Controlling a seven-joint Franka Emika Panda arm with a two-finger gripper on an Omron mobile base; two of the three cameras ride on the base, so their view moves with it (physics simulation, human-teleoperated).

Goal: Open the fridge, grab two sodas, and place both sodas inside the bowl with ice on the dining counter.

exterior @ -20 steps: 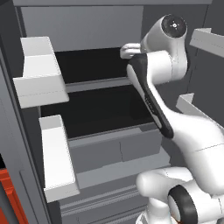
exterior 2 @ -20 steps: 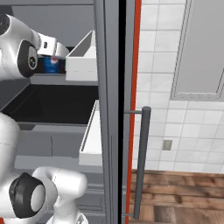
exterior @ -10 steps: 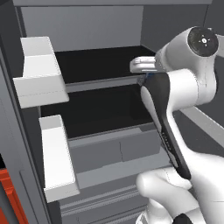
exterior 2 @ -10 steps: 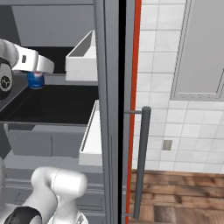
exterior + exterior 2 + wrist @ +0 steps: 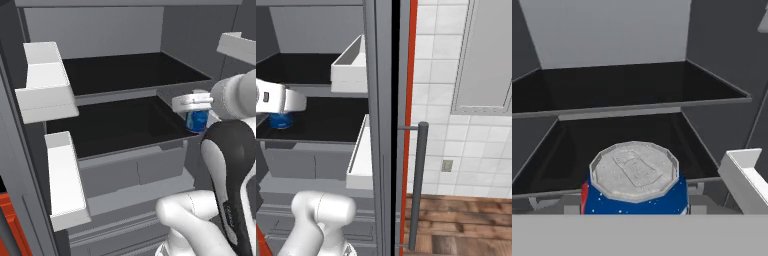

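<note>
The fridge (image 5: 125, 30) stands open, with black shelves (image 5: 115, 125) inside. My gripper (image 5: 196, 112) is shut on a blue soda can (image 5: 196, 121), which hangs upright in front of the lower shelf's right end, clear of the shelf. From the right base the same can (image 5: 279, 120) shows just under the white hand, between the fingers of the gripper (image 5: 279, 116). In the hand view the can's silver top (image 5: 634, 170) sits very close, with the two dark shelves behind it. The bowl with ice and the dining counter are out of view.
White door bins (image 5: 45, 82) hang on the open left door, one above the other. The right door stands open with its bins (image 5: 351, 65) and a long grey bar handle (image 5: 418, 185). A tiled wall and a grey cabinet (image 5: 486, 55) lie to the right.
The hand has swung right and downward out of the upper shelf area, carrying the blue can toward the front of the fridge. The fridge and the cameras have stayed put.
</note>
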